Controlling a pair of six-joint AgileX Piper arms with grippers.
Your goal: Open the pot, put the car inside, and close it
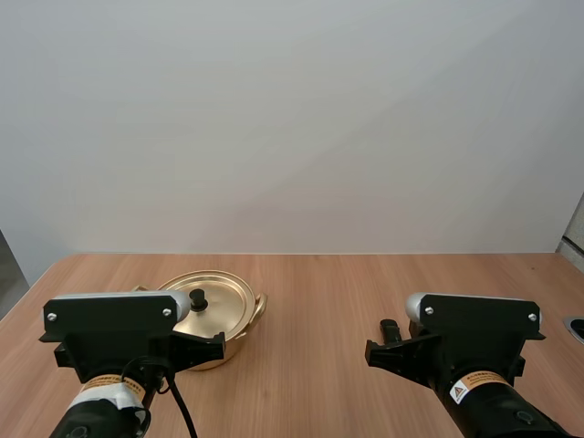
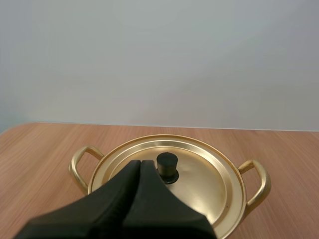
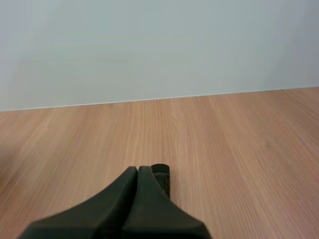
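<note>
The gold pot [image 1: 239,321] stands on the table at left with its lid [image 2: 204,174] on and the black knob [image 2: 167,167] upright in the middle. My left gripper [image 2: 140,162] is shut on nothing, its tips just short of the knob and slightly above the lid. My right gripper [image 3: 138,170] is also shut on nothing, low over the bare wood. A small dark object [image 3: 162,178], possibly the car, lies on the table right beyond its tips; in the high view it shows as a black bit [image 1: 391,328] ahead of the right arm.
The pot has two loop handles [image 2: 256,179], one on each side. The wooden table [image 1: 347,292] runs back to a plain pale wall. Bare wood lies between the pot and the right arm.
</note>
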